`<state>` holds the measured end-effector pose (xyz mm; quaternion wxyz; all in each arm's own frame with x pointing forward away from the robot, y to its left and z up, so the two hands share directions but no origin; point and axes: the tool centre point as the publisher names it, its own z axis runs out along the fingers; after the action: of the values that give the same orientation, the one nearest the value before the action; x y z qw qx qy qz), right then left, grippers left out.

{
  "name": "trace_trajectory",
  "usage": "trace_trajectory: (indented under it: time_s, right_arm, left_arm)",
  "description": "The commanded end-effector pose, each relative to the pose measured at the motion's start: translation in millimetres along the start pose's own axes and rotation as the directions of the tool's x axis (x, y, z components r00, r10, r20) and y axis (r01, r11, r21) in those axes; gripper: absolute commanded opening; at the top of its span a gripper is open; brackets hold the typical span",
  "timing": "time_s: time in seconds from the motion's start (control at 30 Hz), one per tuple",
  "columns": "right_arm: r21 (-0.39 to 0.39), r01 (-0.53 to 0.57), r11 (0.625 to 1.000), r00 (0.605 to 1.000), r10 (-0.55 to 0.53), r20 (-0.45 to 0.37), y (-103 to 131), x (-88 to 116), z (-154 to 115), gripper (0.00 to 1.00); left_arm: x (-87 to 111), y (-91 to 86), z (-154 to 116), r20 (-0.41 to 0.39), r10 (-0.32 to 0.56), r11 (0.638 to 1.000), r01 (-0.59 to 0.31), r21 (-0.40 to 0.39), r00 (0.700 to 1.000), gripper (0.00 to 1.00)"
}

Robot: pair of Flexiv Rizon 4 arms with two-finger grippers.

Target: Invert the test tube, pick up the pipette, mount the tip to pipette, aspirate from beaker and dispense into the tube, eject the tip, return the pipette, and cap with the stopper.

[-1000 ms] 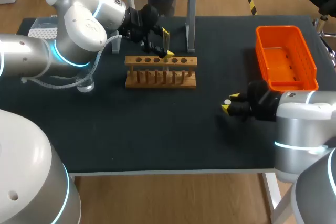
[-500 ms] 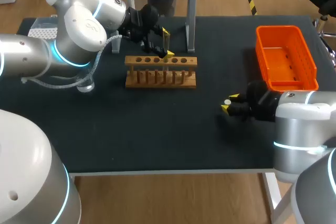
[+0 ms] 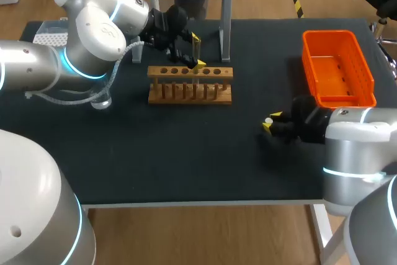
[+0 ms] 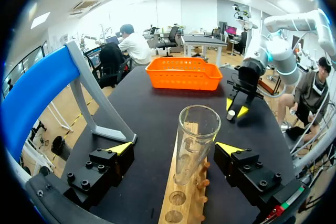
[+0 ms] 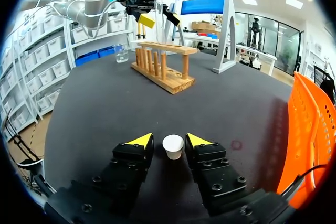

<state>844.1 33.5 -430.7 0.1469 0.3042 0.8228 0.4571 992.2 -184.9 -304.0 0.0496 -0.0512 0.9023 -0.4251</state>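
The left claw (image 3: 198, 51) hangs over the brown wooden rack with holes (image 3: 190, 84), at 12 o'clock on the black surface (image 3: 186, 159). Its fingers are apart, one on each side of the clear glass test tube (image 4: 195, 140), not touching it. The tube stands mouth up in the rack, so it looks ready for filling. At 4 o'clock the right claw (image 3: 271, 121) is closing on the small white stopper (image 5: 172, 146), probably getting it ready for capping.
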Motion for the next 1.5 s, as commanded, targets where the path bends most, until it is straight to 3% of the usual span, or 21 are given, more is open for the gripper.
trace_trajectory:
  time_s: [0.03,0.57,0.73,0.8,0.87,1.3,1.5]
  right_arm:
    - [0.001,0.000,1.000,1.000,0.000,0.000,-0.3,-0.1,2.0,0.38]
    - [0.003,-0.002,1.000,1.000,0.002,0.007,-1.0,-0.9,2.7,0.29]
    - [0.006,-0.003,1.000,1.000,0.003,0.008,-1.5,-1.2,2.9,0.18]
    - [0.008,-0.003,1.000,1.000,0.003,0.010,-1.7,-1.4,3.0,0.05]
    - [0.009,-0.003,1.000,1.000,0.003,0.010,-1.9,-1.5,3.0,0.00]
    - [0.005,-0.004,1.000,1.000,0.004,0.013,-0.3,-4.0,2.2,0.00]
    - [-0.021,-0.001,1.000,1.000,0.001,-0.004,14.4,-5.8,-3.2,0.00]
  left_arm:
    - [-0.3,0.0,-0.4,-0.002,0.000,1.000,0.000,-0.001,1.000,1.00]
    - [-0.3,0.0,-0.4,-0.002,0.000,1.000,0.000,-0.001,1.000,1.00]
    - [-0.3,0.0,-0.4,-0.002,0.000,1.000,0.000,-0.001,1.000,1.00]
    - [-0.3,0.0,-0.4,-0.002,0.000,1.000,0.000,-0.001,1.000,1.00]
    - [-0.3,0.0,-0.4,-0.002,0.000,1.000,0.000,-0.001,1.000,1.00]
    - [-0.3,0.0,-0.4,-0.002,0.000,1.000,0.000,-0.001,1.000,1.00]
    - [-0.3,0.0,-0.4,-0.002,0.000,1.000,0.000,-0.001,1.000,1.00]
